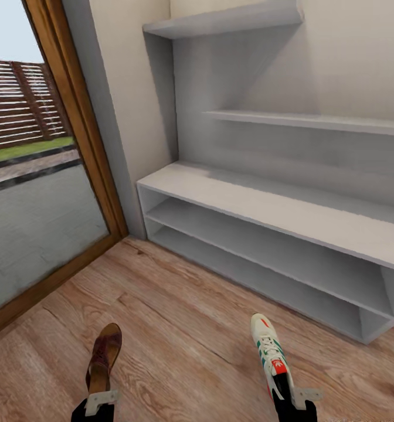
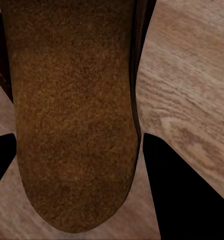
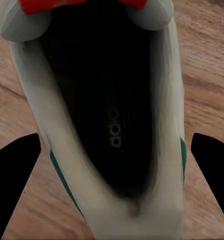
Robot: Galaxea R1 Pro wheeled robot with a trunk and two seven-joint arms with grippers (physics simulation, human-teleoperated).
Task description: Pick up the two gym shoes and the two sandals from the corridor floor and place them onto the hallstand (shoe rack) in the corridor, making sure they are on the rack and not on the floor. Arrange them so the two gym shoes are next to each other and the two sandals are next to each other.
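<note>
One brown sandal [image 1: 105, 351] sticks forward from my left gripper [image 1: 98, 397], which is shut on its heel end. In the left wrist view the sandal [image 2: 72, 100] lies between the black fingers [image 2: 187, 200] of the left gripper [image 2: 79, 137]. One cream-white gym shoe [image 1: 268, 349] with green stripes is held by its heel in my right gripper [image 1: 288, 391]. Its dark opening [image 3: 112, 125] sits between the fingers [image 3: 12, 190] of the right gripper [image 3: 116, 137]. The pale grey hallstand [image 1: 267, 205] stands ahead to the right, its bench top and two shelf bays bare. Wood-plank floor [image 1: 179, 305] lies below both shoes.
A glass door [image 1: 33, 223] in a wooden frame [image 1: 91, 146] fills the left side, with a yard and fence outside. The hallstand's floating shelf [image 1: 314, 120] and a higher shelf [image 1: 232, 20] hang on the cream wall. The floor runs up to the rack's base.
</note>
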